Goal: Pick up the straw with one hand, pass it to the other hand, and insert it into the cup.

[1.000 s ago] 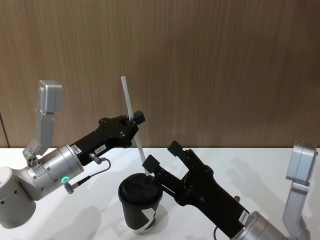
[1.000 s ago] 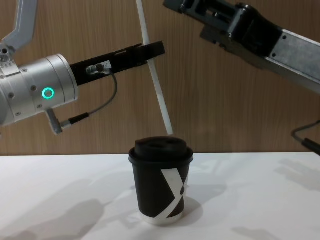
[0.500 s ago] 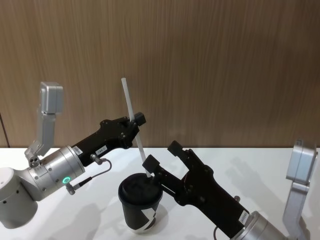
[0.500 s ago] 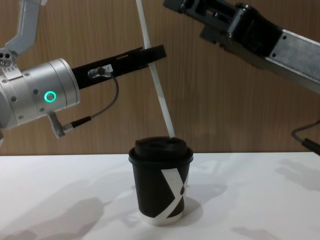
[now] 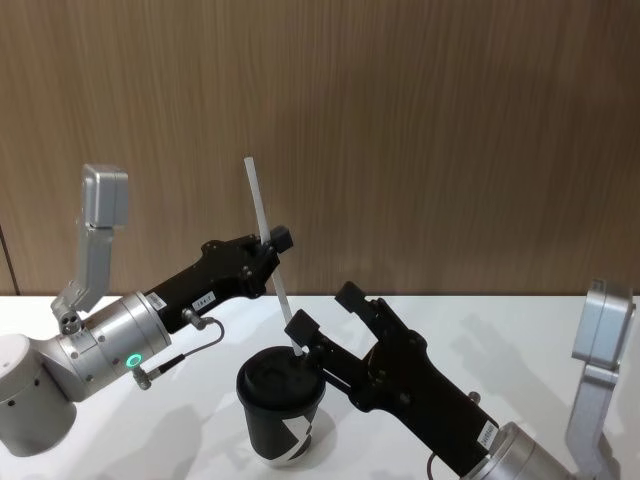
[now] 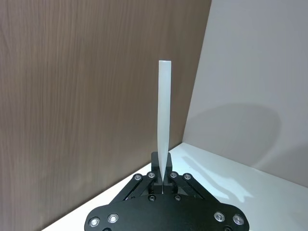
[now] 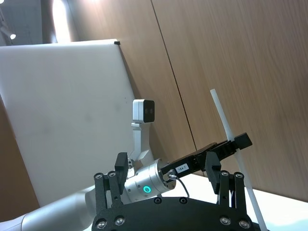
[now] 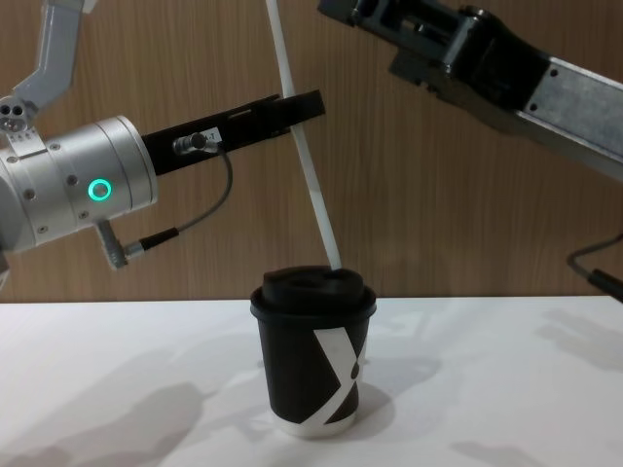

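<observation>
Your left gripper (image 8: 310, 101) pinches the tilted straw (image 8: 304, 146) between its fingers, lower tip at the cup (image 8: 313, 352) lid on the white surface (image 8: 506, 389). Your right gripper (image 5: 325, 312) waits beside it, fingers spread.

A white table (image 8: 506, 389) carries the black lidded cup (image 8: 313, 355), standing upright.

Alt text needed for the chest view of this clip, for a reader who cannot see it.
The left gripper, reaching in from the left, holds the straw tilted, its lower tip right at the lid of the cup. The cup stands upright on the white table. The right arm crosses the upper right, above the cup.
</observation>
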You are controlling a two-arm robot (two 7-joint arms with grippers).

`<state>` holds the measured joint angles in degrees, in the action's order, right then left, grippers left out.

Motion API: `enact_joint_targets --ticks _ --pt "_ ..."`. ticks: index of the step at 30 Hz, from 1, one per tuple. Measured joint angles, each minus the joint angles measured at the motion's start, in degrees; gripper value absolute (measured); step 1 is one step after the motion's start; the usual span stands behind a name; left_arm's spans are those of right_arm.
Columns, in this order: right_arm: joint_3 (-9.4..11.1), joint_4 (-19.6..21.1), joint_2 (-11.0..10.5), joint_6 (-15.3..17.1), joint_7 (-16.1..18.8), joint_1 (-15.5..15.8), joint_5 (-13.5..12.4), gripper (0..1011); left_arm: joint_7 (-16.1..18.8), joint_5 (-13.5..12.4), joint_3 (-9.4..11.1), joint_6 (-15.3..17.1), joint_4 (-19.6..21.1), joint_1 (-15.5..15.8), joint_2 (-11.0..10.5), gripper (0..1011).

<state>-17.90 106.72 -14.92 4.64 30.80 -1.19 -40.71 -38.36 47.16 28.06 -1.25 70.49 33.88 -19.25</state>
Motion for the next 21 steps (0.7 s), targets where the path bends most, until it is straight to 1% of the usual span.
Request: enact_joint_targets --ticks 13,21 --pt "0.0 0.0 0.0 0.0 0.0 0.0 0.0 1001 -0.95 0.9 -0.06 0.51 1.39 -0.31 -0.45 4" --pt "0.0 0.0 0.0 0.0 0.0 0.0 0.0 1001 -0.9 0.94 0.4 0.79 2.42 -0.45 -1.03 4"
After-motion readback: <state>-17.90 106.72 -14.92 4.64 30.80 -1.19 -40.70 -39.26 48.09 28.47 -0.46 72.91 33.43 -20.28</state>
